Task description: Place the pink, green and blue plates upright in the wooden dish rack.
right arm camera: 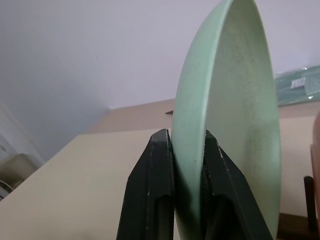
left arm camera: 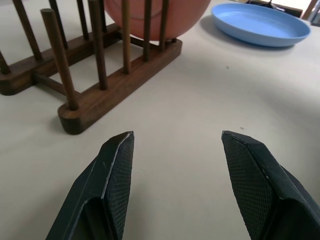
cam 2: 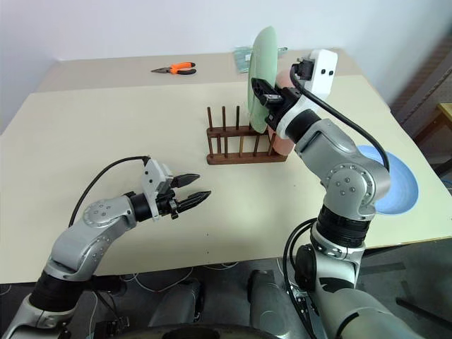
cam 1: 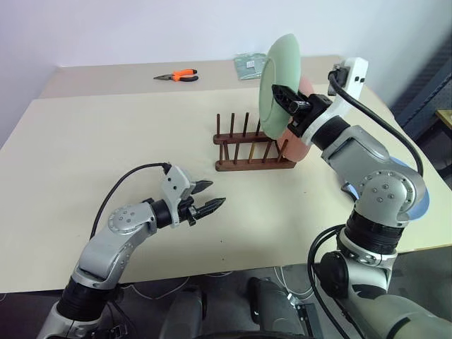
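Observation:
My right gripper is shut on the rim of the green plate, holding it upright in the air just above the wooden dish rack. The pink plate stands upright in the slots at the rack's right end, partly hidden behind my right wrist. On the table to the right of the rack, the blue plate lies flat. Low over the table, in front of and left of the rack, my left gripper is open with nothing between its fingers.
Orange-handled pliers lie at the far side of the table. A greenish packet lies behind the rack. The rack's left slots hold nothing. The table's front edge runs just beneath my left arm.

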